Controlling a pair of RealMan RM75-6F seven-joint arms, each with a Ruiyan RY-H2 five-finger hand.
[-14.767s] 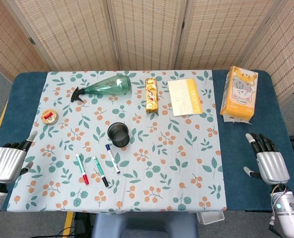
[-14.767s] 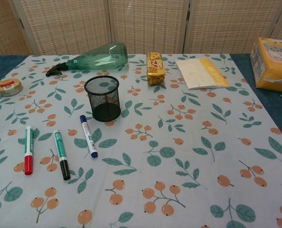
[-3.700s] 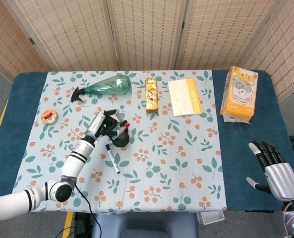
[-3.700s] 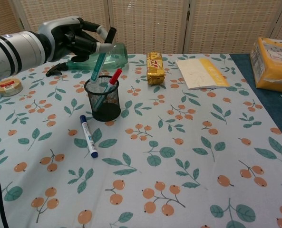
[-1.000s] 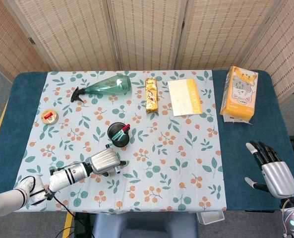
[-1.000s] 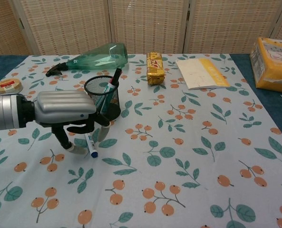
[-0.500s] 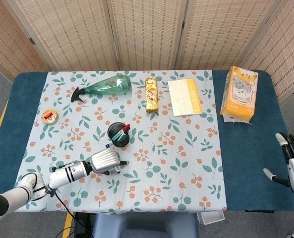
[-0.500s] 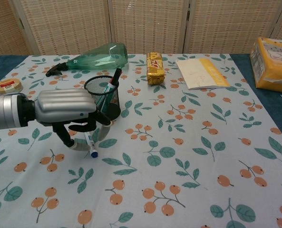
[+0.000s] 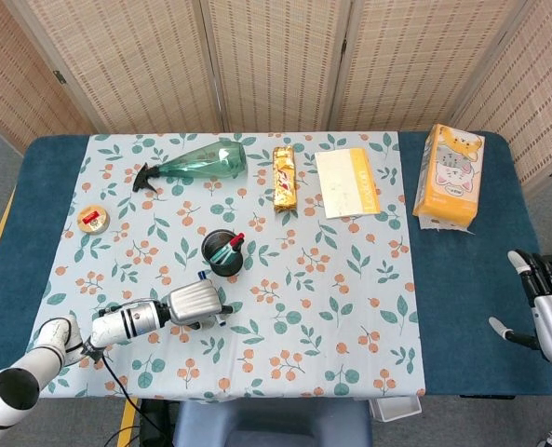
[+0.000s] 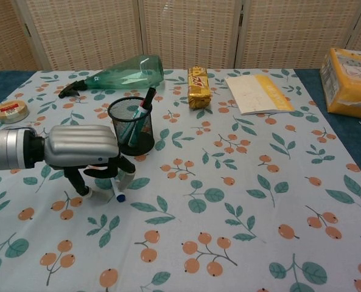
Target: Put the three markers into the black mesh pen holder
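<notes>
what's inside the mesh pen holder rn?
Two markers stand tilted in the pen holder: a red-capped marker and a green marker. Their lower ends are blurred by the mesh. The blue marker lies outside, mostly covered by the left hand.

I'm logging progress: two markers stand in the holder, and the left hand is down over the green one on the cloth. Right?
Not quite: the marker under the left hand is the blue one, as the chest view shows by its blue cap. The green and red markers are already in the holder.
</notes>
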